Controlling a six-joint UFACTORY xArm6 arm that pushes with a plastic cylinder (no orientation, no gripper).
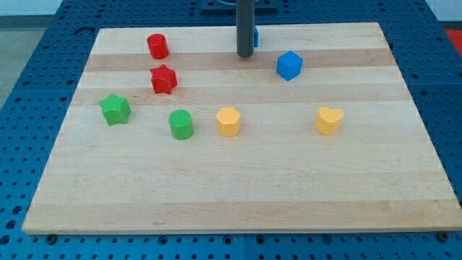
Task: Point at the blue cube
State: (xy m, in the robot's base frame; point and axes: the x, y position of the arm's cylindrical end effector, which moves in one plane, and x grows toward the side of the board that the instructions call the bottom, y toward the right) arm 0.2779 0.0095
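Nearest the board's (238, 195) bottom edge, a yellow block (228, 122), yellow heart (329, 120) and green cylinder (181, 124) are sitting. Farther up, the blue cube (289, 65) is lying toward the top right, apart from my tip (245, 55) (a bare rod, no jaws), which is standing near the top edge, half hiding another blue block (255, 36).
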